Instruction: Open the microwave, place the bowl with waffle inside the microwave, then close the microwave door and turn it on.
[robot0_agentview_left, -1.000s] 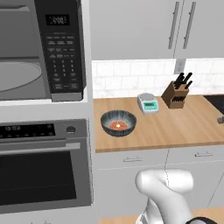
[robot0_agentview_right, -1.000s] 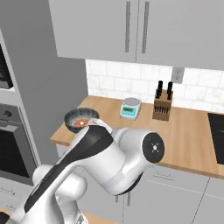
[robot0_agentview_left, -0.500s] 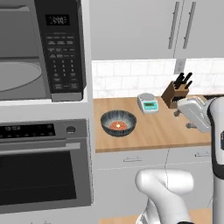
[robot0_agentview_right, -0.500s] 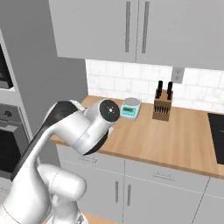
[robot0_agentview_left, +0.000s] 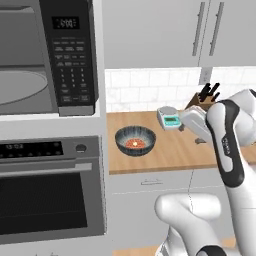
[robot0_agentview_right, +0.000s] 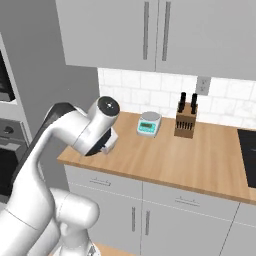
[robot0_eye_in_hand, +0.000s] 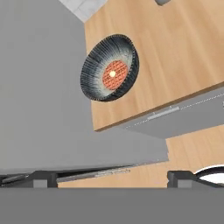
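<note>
Left base view: the microwave (robot0_agentview_left: 47, 57) sits built in at upper left, above the oven (robot0_agentview_left: 50, 185); its grey cavity and turntable (robot0_agentview_left: 22, 87) are exposed and the keypad (robot0_agentview_left: 70, 60) faces forward. The door cannot be made out.

The bowl (robot0_agentview_left: 135, 140) rests on the table (robot0_agentview_left: 170, 150) near the table's left end, close beside the tall grey panel that borders the oven. The waffle (robot0_agentview_left: 132, 143) lies at the bowl's centre. Bare wood lies between the bowl and the table's front edge, and a broad bare stretch runs toward 3 o'clock.

A scale (robot0_agentview_left: 168, 118) stands at about 2 o'clock from the bowl, near the tiled wall; a knife block (robot0_agentview_left: 202, 100) stands just beyond it at 3 o'clock. The arm's forearm crosses above the table at right, in front of the knife block.

Hand view: the bowl (robot0_eye_in_hand: 109, 68) and waffle (robot0_eye_in_hand: 113, 74) appear at 12 o'clock, well apart from the tool (robot0_eye_in_hand: 111, 178). The fingers (robot0_eye_in_hand: 43, 178) stand at opposite sides of the frame, spread wide with nothing between them. The table's front edge and corner run obliquely below the bowl; the grey panel occupies 9 o'clock.

Right base view: the scale (robot0_agentview_right: 149, 123) and knife block (robot0_agentview_right: 185, 120) stand at the back of the table (robot0_agentview_right: 175, 160), whose front half is bare.
</note>
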